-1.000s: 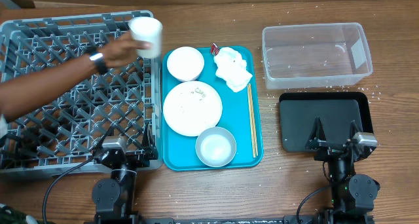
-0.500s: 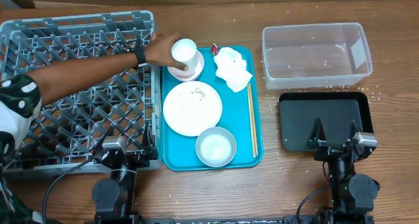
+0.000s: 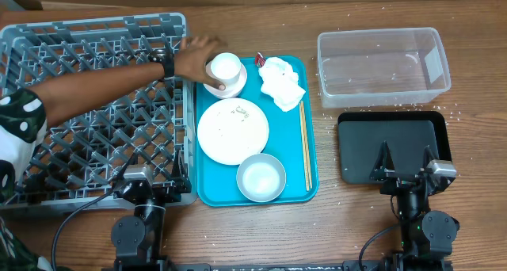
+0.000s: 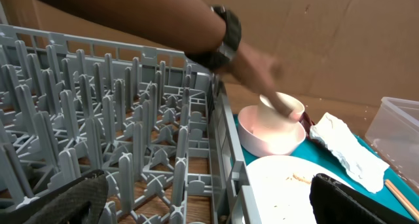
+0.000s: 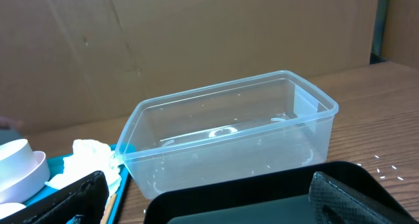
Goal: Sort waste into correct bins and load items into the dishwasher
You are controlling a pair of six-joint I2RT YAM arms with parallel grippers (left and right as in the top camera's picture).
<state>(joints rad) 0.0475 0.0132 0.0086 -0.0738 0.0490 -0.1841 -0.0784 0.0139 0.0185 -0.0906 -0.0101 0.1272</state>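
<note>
both tools, left (image 4: 203, 199) and right (image 3: 405, 163), stand with fingers apart, holding nothing. the small white cup (image 3: 224, 66) sits in a bowl (image 3: 237, 87) on the teal tray (image 3: 289, 144), a person's hand (image 3: 196, 59) touching it. it is probably light, rigid, slick and breakable; best gripped across the rim.

The table carried 1 grey dish rack (image 3: 95, 152), 1 teal tray (image 3: 285, 140), 1 clear tub (image 3: 380, 33) and 1 black tray (image 3: 392, 132). The dishes came to 1 white plate (image 3: 232, 131), 1 white bowl (image 3: 240, 79), 1 white cup (image 3: 225, 65) and 1 steel-grey bowl (image 3: 261, 177), 4 in all. There was 1 crumpled napkin (image 3: 283, 83), 1 red wrapper (image 3: 260, 59) and 1 set of chopsticks (image 3: 305, 144), the sticks too thin to count. Pale grains (image 3: 455, 108) were too small to count. 2 grippers showed, left gripper (image 4: 208, 180) and right gripper (image 3: 406, 162), plus 1 person's hand (image 3: 198, 57) with 1 wristwatch (image 3: 168, 66).
</note>
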